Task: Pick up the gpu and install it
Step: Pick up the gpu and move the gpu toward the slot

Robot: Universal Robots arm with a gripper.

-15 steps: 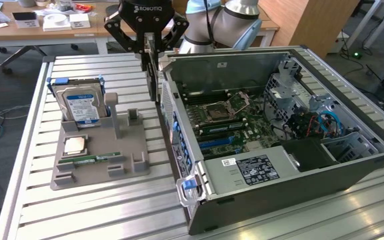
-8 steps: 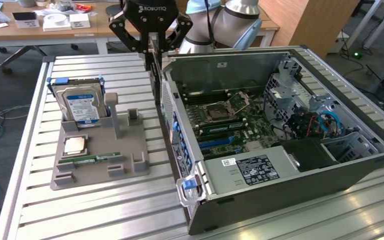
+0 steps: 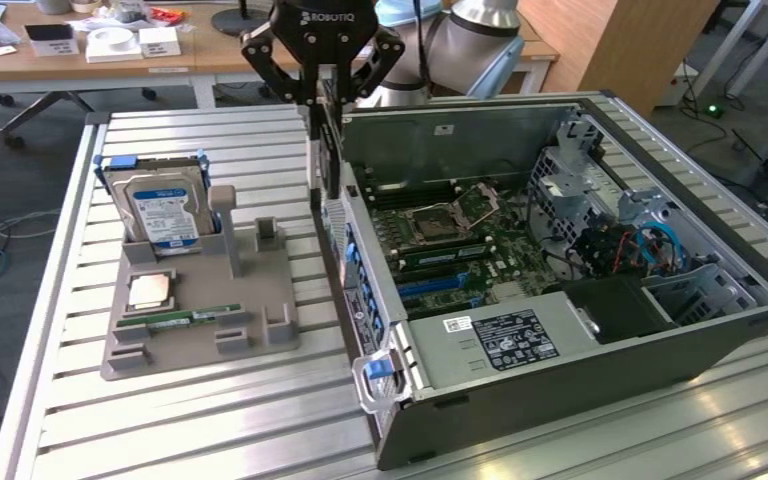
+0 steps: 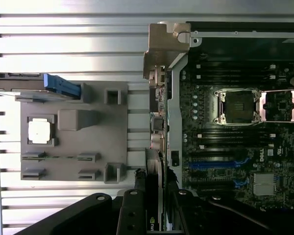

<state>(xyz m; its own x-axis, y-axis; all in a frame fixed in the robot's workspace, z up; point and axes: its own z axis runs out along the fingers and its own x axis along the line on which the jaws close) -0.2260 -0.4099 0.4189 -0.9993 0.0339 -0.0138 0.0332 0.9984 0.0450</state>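
We see the gripper (image 3: 324, 98) clenched on the gpu (image 3: 315, 150), which hangs upright near the table's (image 3: 157, 430) far edge, at the case (image 3: 558, 370) wall facing the tray (image 3: 197, 350).

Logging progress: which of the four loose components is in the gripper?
The gpu, hanging edge-down from the gripper; hard drive, CPU and RAM stick sit in the grey tray.

Exterior view high, angled down at computer case (image 3: 558, 385) and tray (image 3: 195, 288), wrist view straight down past pincer (image 4: 156, 174), sharing both.
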